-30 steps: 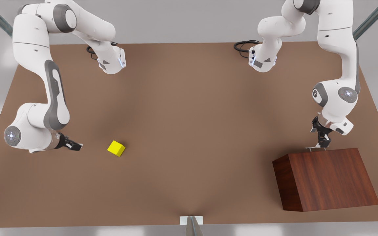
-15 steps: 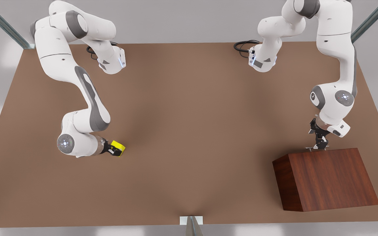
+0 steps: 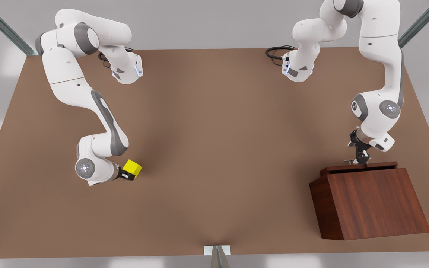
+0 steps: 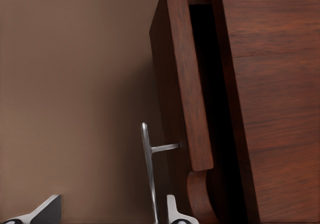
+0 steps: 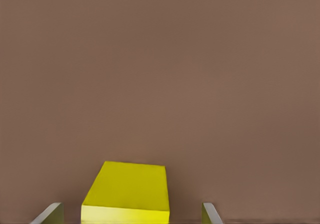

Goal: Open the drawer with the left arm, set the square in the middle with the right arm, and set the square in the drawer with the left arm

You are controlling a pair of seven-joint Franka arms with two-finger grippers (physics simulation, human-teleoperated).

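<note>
One square [image 5: 126, 191] sits between right gripper's [image 5: 131, 215] spread fingers

matt brown tabletop [image 3: 214, 149], smooth and unmarked, no shine at all. the cabinet [image 3: 371, 203] shows dark reddish wood grain with a soft satin sheen, and the drawer [image 3: 359, 166] front matches it. its handle [image 4: 146, 174] is thin bright metal, polished silver. the square [image 3: 132, 167] looks like plain smooth yellow plastic, evenly matt. both arms wear glossy white shells with grey matt joint covers.
</note>
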